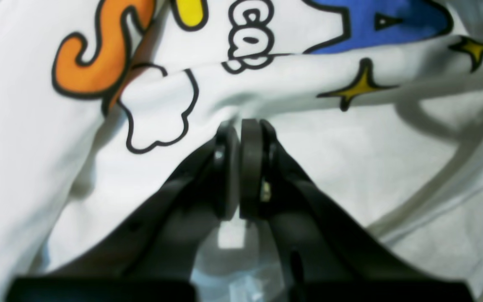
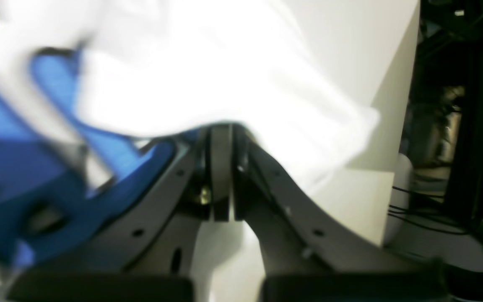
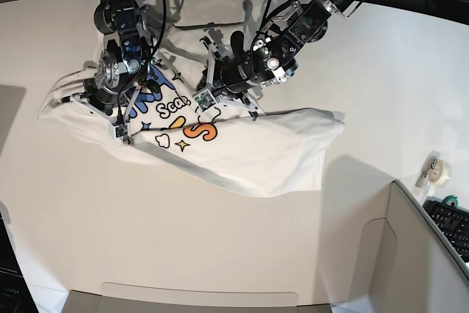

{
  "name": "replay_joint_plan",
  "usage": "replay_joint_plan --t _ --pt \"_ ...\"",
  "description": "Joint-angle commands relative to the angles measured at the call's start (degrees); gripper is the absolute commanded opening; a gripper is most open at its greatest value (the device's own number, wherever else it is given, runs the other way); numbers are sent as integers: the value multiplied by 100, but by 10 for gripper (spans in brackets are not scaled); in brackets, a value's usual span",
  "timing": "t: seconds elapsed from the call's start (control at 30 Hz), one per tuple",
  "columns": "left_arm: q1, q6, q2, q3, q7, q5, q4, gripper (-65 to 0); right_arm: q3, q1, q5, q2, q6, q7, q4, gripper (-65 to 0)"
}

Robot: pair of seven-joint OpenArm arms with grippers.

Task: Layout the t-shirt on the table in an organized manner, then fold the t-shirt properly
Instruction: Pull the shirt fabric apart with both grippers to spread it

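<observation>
Base view: white short-sleeved cloth t-shirt (image 3: 242,155) lies crumpled across the upper middle of the large smooth off-white table (image 3: 220,247), print side up, with both arms working over its upper half. Left gripper (image 1: 239,126), seen from the left wrist camera, has its black jaws pressed together on a raised ridge of white fabric just below the print; it appears to be pinching that fold so the cloth can be pulled out flat. Right gripper (image 2: 222,126) likewise has its jaws drawn tight, with white cloth and blurred blue lettering draped over the tips, so it looks clamped on the shirt at the opposite side. Judgement: the two pinch points are held apart to spread the garment, so layout is unfinished and folding not begun. Shirt appearance: orange, yellow and blue bubble letters outlined in black, white cloud outline, yellow stars; deep creases across the print, lower hem bunched toward the right of the base view.
</observation>
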State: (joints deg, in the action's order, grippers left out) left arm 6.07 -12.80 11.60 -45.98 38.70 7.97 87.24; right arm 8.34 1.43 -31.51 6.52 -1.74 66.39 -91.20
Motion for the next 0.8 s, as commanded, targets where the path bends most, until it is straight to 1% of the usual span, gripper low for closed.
replay_joint_plan --t 0.0,0.13,0.2,0.23,0.33,0.4,0.53,0.77 --pt "-66 -26 199 4 574 -212 27 -603 6 266 -106 38 29 -112 122 -650" --pt "-242 -26 260 13 583 -212 344 -603 6 890 -142 82 29 -551 1186 -650" --pt "-268 -26 260 13 592 -212 397 -603 6 1285 -115 249 29 -683 1669 -650" --pt "-277 -26 260 13 592 -212 397 -603 6 1435 -115 275 29 -753 1836 -650" --pt "-418 -26 278 13 565 -212 362 -603 6 1927 -133 328 29 -956 2188 -650" --pt "-479 -26 436 13 539 -212 388 -604 6 2235 -142 407 29 -973 2329 -650" --pt "-558 -26 612 13 530 -212 388 -605 6 2850 -142 451 29 -1035 2671 -650" --pt "-760 -26 849 4 513 -212 397 -606 6 3844 -142 451 29 -1905 3849 -650"
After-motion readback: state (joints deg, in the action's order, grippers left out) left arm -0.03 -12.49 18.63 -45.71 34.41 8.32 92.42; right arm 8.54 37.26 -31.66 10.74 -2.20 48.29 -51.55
